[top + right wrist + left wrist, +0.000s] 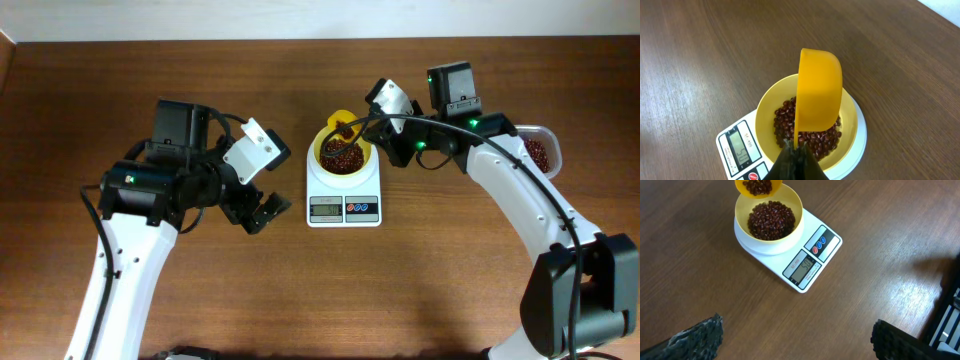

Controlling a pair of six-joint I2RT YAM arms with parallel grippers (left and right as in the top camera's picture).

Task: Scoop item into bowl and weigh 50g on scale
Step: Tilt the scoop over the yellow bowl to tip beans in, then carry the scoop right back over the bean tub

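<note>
The pale yellow bowl (pixel 343 152) sits on the white scale (pixel 343 205) and holds a pile of reddish-brown beans (pixel 771 219). The scale display (pixel 804 268) shows a reading. My right gripper (pixel 796 156) is shut on the handle of a yellow scoop (pixel 819 92), held over the bowl (pixel 850 125); the scoop (pixel 759 186) still holds some beans. My left gripper (pixel 795 340) is open and empty, above bare table just left of the scale (pixel 812 255); it also shows in the overhead view (pixel 262 212).
A clear plastic tub (pixel 540 150) with more beans stands at the right behind my right arm. The brown wooden table (pixel 300 300) stretches to the front and left.
</note>
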